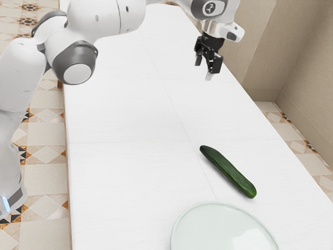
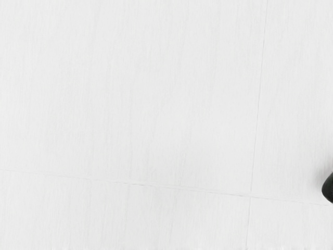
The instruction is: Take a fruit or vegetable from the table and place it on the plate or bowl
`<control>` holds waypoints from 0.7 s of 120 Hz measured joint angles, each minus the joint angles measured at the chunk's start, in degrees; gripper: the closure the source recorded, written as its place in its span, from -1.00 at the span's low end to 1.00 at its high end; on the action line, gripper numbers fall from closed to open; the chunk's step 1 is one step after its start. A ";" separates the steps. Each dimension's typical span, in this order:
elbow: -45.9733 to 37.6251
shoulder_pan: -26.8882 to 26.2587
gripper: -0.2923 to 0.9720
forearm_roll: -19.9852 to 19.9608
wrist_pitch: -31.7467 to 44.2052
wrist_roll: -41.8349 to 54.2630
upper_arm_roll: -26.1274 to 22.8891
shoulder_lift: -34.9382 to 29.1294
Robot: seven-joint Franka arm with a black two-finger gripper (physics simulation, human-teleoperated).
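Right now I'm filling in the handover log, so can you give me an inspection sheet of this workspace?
Surface: white table, thin seams across it, no spills seen.
Job's things: one dark green cucumber lying flat on the table, near the plate but not on it; pale glassy plate at the near edge, nothing on it.
Clutter: nothing seen.
Grippers: tool open, holding nothing, hanging above the table away from the cucumber.
Cables: nothing seen.
Surroundings: patterned tile floor beside the table; beige wall on the exterior view's right.
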 joint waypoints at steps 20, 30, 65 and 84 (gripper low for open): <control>0.96 -0.36 -0.54 -2.15 -2.29 3.94 1.11 0.73; 0.99 -0.38 -0.54 -2.57 -2.90 5.54 1.14 0.76; 2.52 -0.64 -0.54 -4.36 -2.14 9.29 -8.75 0.56; 2.66 -1.23 -0.53 -2.75 -1.65 10.51 -16.41 -0.04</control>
